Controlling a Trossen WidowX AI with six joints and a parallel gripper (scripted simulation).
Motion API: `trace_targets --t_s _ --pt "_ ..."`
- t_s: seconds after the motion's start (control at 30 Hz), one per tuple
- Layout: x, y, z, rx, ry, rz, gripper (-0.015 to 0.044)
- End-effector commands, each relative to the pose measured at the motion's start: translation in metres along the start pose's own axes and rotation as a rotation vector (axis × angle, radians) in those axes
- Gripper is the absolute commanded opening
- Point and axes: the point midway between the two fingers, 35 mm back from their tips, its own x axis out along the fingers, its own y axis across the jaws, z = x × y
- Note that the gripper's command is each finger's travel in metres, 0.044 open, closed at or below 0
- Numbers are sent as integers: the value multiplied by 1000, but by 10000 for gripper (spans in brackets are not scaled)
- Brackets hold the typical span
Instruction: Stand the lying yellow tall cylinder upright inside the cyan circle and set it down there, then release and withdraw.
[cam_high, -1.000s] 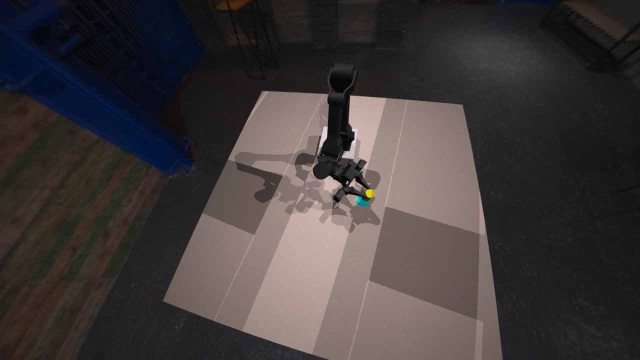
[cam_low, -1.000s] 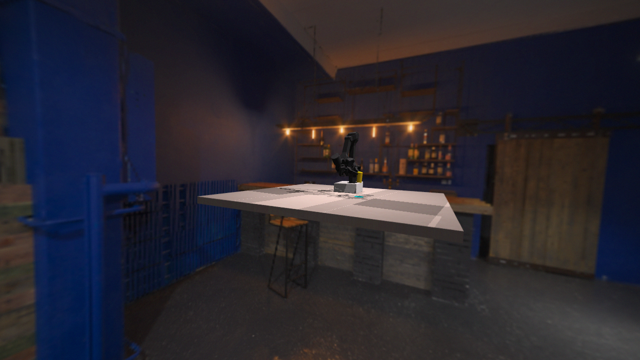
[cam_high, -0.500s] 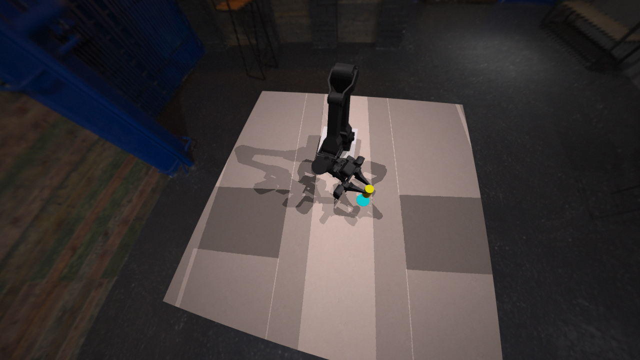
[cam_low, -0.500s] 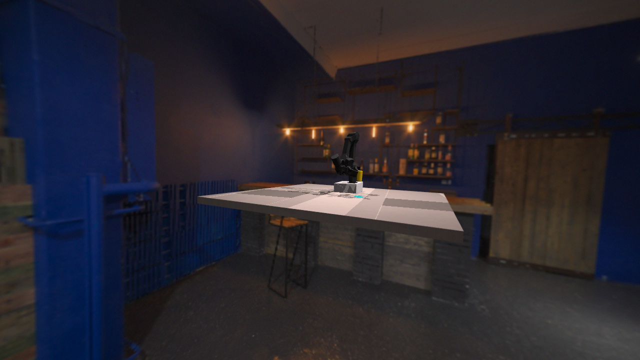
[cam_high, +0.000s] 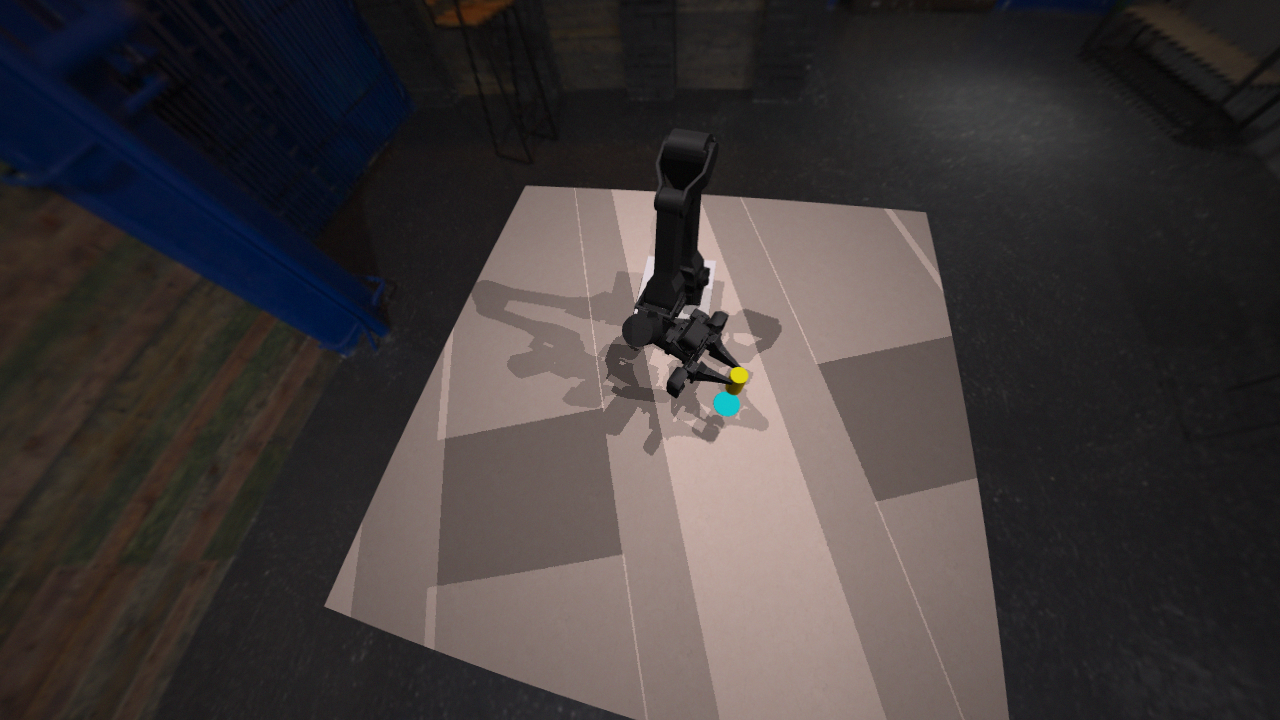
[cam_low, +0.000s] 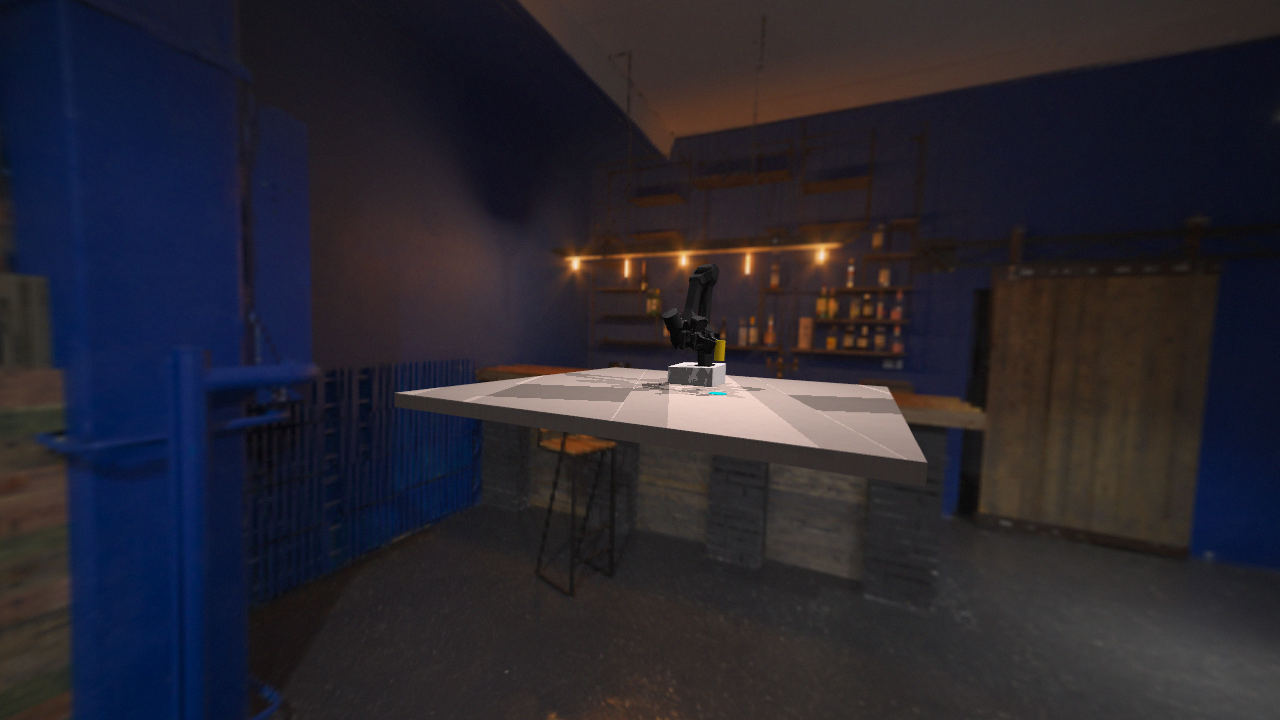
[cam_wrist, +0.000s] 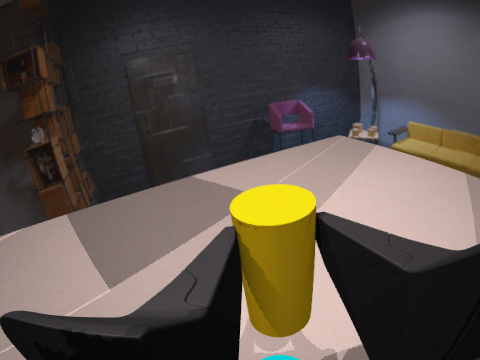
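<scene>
My gripper (cam_wrist: 276, 230) (cam_high: 726, 379) is shut on the yellow tall cylinder (cam_wrist: 275, 256) (cam_high: 737, 379) (cam_low: 718, 347) and holds it upright between the two black fingers. The cylinder hangs above the table top, its base clear of the surface. In the top view the cylinder shows just above and right of the circle.
The arm stands on a white base block (cam_low: 691, 376) near the middle of the patterned table (cam_high: 554, 537) (cam_low: 805, 429). Arm shadows fall on the table left of the gripper. A stool (cam_low: 577, 501) stands under the table's edge.
</scene>
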Motion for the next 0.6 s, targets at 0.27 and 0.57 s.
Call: trace_targets --t_s 0.27,0.57 --pt "0 2 -1 5 -3 4 105" --pt "2 -2 -14 5 -3 4 105"
